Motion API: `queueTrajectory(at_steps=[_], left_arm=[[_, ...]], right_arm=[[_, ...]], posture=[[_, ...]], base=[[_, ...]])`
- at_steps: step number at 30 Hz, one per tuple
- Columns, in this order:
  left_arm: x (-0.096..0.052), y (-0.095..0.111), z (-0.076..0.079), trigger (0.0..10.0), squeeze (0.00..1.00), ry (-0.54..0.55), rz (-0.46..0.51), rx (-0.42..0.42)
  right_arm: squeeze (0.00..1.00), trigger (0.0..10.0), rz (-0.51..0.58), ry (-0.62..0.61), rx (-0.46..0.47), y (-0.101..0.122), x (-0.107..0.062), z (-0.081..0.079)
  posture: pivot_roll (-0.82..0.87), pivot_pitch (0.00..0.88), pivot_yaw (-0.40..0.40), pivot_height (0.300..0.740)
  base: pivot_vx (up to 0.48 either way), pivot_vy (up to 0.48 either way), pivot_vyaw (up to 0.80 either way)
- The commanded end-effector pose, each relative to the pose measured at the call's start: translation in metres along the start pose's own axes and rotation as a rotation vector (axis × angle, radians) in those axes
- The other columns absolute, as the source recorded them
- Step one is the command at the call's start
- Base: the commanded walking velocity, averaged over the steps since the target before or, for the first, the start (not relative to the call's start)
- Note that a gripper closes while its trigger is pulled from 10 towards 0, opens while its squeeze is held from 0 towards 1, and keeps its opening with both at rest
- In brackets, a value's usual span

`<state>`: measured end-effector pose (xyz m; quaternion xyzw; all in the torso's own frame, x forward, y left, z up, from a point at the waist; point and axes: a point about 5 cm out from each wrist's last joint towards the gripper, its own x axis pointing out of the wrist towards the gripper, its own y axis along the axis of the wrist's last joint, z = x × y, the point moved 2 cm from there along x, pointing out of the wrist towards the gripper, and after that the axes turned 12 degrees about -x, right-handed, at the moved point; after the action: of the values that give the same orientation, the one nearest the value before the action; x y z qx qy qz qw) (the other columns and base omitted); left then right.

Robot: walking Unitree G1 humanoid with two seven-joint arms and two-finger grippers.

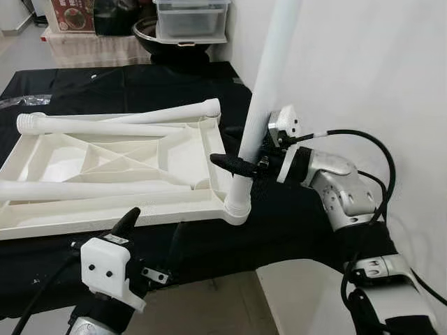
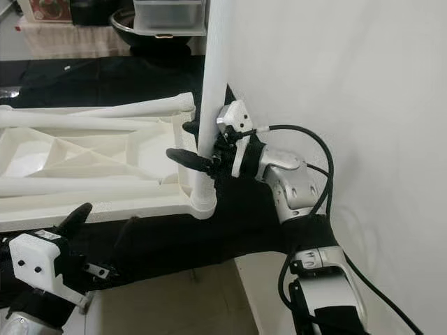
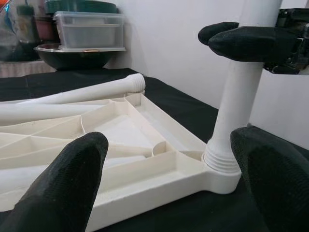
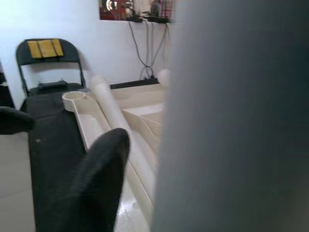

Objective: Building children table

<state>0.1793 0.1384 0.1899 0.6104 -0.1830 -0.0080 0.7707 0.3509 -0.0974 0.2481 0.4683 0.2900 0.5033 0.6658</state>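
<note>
head stereo pair looks forward and down, both eyes share the upturned tabletop (image 1: 105, 174) and upright leg (image 2: 209, 105) | left wrist cam low, near, facing that leg's socket corner | right wrist cam pressed close against the leg, blurry

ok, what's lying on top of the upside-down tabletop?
Three loose white legs lie across the tabletop. A fourth leg stands upright in its near corner socket, held by the right tool. The ribbing beneath the legs is partly hidden.
</note>
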Motion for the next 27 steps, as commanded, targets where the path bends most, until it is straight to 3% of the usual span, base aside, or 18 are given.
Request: queueTrajectory(at_steps=[1,7,9,10,12,13,14,15,17,25,26,27], left_arm=[[-0.001,-0.003,-0.002,10.0,0.0,0.019,-0.018,-0.01],[0.001,-0.003,-0.003,10.0,0.0,0.018,-0.016,-0.008],[0.001,-0.003,-0.003,10.0,0.0,0.019,-0.016,-0.007],[0.001,-0.003,-0.003,10.0,0.0,0.019,-0.016,-0.007],[0.001,-0.002,-0.005,10.0,0.0,0.02,-0.016,-0.006],[0.002,-0.002,-0.005,10.0,0.0,0.023,-0.015,-0.006],[0.002,-0.002,-0.005,10.0,0.0,0.023,-0.015,-0.006],[0.002,-0.002,-0.006,10.0,0.0,0.024,-0.015,-0.006],[0.003,-0.002,-0.007,10.0,0.0,0.025,-0.015,-0.008],[0.007,-0.003,-0.007,10.0,0.0,0.021,-0.009,-0.012],[0.008,-0.003,-0.007,10.0,0.0,0.025,-0.007,-0.011],[0.008,-0.002,-0.008,10.0,0.0,0.027,-0.005,-0.011]], right_arm=[[0.0,0.0,0.021,0.054,0.012,0.001,0.005,-0.006],[0.0,0.0,-0.003,-0.016,0.018,-0.012,0.009,-0.019],[0.0,0.0,-0.1,-0.197,0.031,-0.03,0.016,-0.03],[0.0,0.0,-0.1,-0.197,0.031,-0.03,0.016,-0.03],[0.0,0.0,-0.223,-0.438,0.006,-0.045,0.019,-0.032],[0.0,0.0,-0.296,-0.57,0.018,-0.054,0.016,-0.043],[0.0,0.0,-0.296,-0.57,0.018,-0.054,0.016,-0.043],[0.0,0.0,-0.341,-0.653,0.028,-0.058,0.013,-0.051],[0.0,0.0,-0.364,-0.666,0.016,-0.057,0.019,-0.066],[0.0,0.0,-0.337,-0.657,-0.038,-0.047,0.029,-0.061],[0.0,9.1,-0.334,-0.662,-0.044,-0.045,0.03,-0.06],[0.0,10.0,-0.312,-0.654,-0.041,-0.042,0.032,-0.059]], posture=[[0.1,0.074,-0.11,0.74],[0.08,0.075,-0.105,0.74],[0.07,0.076,-0.103,0.74],[0.07,0.076,-0.103,0.74],[0.06,0.081,-0.098,0.74],[0.05,0.083,-0.094,0.74],[0.05,0.083,-0.094,0.74],[0.05,0.083,-0.094,0.74],[0.04,0.085,-0.086,0.74],[0.03,0.063,-0.089,0.74],[0.03,0.063,-0.089,0.74],[0.04,0.062,-0.087,0.74]], base=[[0.0,0.0,0.0],[0.0,0.0,0.0],[0.0,0.0,0.0],[0.0,0.0,0.0],[0.0,0.0,0.0],[0.0,0.0,0.0],[0.0,0.0,0.0],[0.0,0.0,0.0],[0.0,0.0,0.0],[0.0,0.0,0.0],[0.0,0.0,0.0],[0.0,0.0,0.0]])
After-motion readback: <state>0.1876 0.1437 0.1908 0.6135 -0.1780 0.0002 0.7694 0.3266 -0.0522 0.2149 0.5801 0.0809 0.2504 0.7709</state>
